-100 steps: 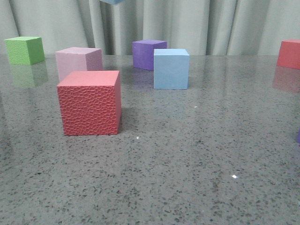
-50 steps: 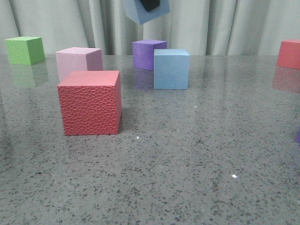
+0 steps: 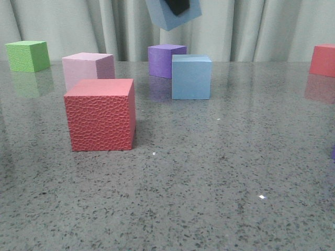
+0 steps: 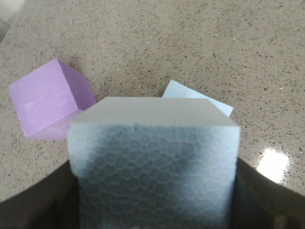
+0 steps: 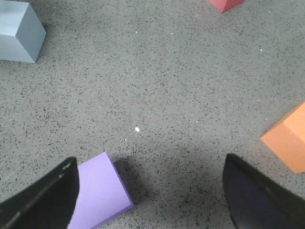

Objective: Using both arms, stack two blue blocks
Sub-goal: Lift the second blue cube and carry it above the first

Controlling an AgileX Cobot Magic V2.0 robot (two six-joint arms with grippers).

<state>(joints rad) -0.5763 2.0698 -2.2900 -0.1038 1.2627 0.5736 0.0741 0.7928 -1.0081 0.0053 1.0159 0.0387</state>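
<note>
My left gripper [image 4: 152,191] is shut on one pale blue block [image 4: 152,162] and holds it tilted in the air, high at the back of the table in the front view [image 3: 172,14]. A black finger [image 3: 178,5] shows on it. The second blue block [image 3: 191,77] stands on the table, below the held one and a little to its right. It peeks out behind the held block in the left wrist view [image 4: 198,98]. My right gripper [image 5: 150,191] is open and empty above bare table. A pale blue block [image 5: 19,31] lies well away from it.
A purple cube [image 3: 166,60] stands just behind and left of the resting blue block. A pink cube [image 3: 87,68], a big red cube [image 3: 100,114] and a green cube [image 3: 27,55] stand left. Another red cube [image 3: 322,59] stands far right. A purple cube [image 5: 97,193] and an orange cube [image 5: 288,138] flank my right gripper.
The held blue block has come down into the front view and moved right, towards the spot above the resting blue block. The cubes on the table have not moved.
</note>
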